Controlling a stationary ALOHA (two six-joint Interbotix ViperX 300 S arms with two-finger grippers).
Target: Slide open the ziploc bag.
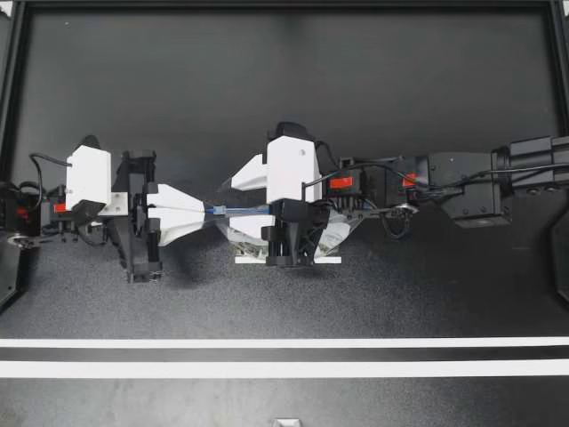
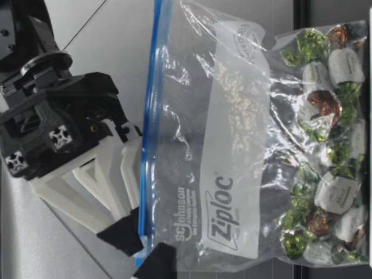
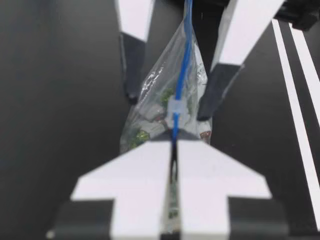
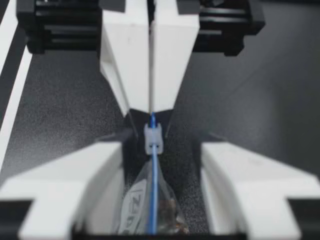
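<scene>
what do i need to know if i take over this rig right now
Left end effector: shut on the end of the ziploc bag, on its blue zipper track. The bag stands upright.
Right end effector: open, with fingers either side of the slider, not touching it.
Wrapped candies sit low in the bag.
Done: bag gripped and right end effector lined up.
Left: close on the slider and pull it along the track, away from the left end effector.
</scene>
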